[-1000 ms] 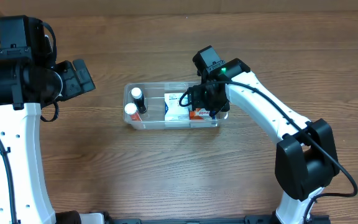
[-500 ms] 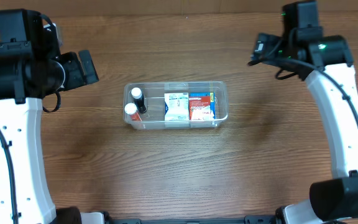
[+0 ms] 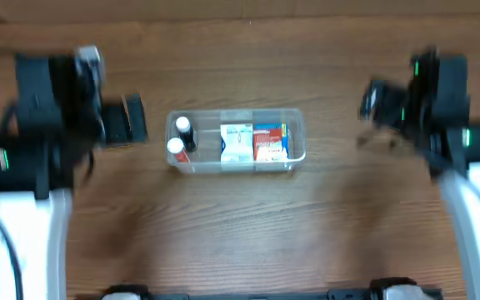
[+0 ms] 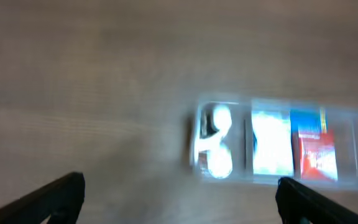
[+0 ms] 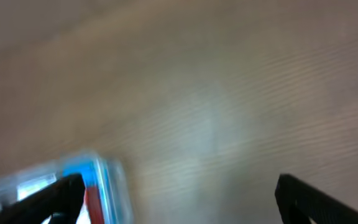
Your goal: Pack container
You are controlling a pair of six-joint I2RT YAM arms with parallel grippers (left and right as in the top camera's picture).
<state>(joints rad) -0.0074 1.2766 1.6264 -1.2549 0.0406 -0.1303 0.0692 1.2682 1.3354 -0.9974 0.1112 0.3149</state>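
Left gripper (image 4: 179, 202): fingers spread, empty, left of container (image 3: 297, 143). Container mid-table (image 3: 240, 237), holding two white-capped bottles (image 3: 176, 147), white box (image 3: 237, 142), red-blue box (image 3: 270, 142). Right gripper (image 5: 179, 199): fingers spread, empty, well apart. No unpacked item in view; packing likely complete.

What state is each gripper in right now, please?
Left gripper: open, holding nothing.
Right gripper: open, holding nothing.
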